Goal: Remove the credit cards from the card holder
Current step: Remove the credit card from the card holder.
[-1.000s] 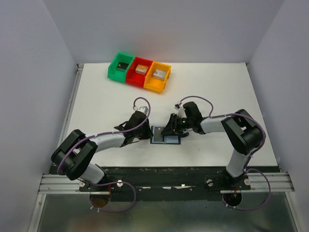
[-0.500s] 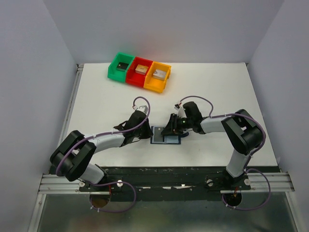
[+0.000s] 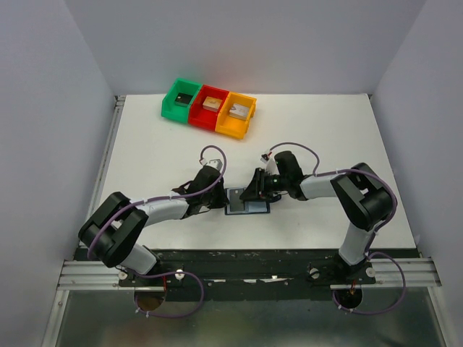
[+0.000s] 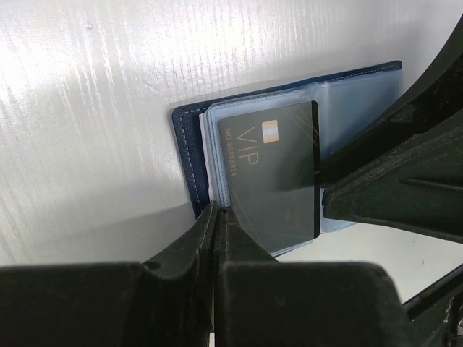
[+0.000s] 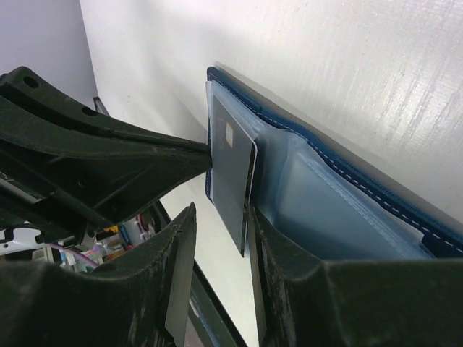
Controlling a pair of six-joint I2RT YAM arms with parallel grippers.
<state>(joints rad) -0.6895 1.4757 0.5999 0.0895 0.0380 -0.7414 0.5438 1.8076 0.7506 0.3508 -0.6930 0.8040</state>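
Right wrist, black card (image 5: 233, 173) inside part-open right end effector (image 5: 221, 211), left end effector (image 4: 215, 217) closed

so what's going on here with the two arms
Both arms meet over the open navy card holder lying on the table. The left gripper is shut, its tips at the holder's edge, seemingly steadying it. The right gripper is open, its fingers either side of a black VIP card that looks partly out of its sleeve. No card is seen lying loose yet.
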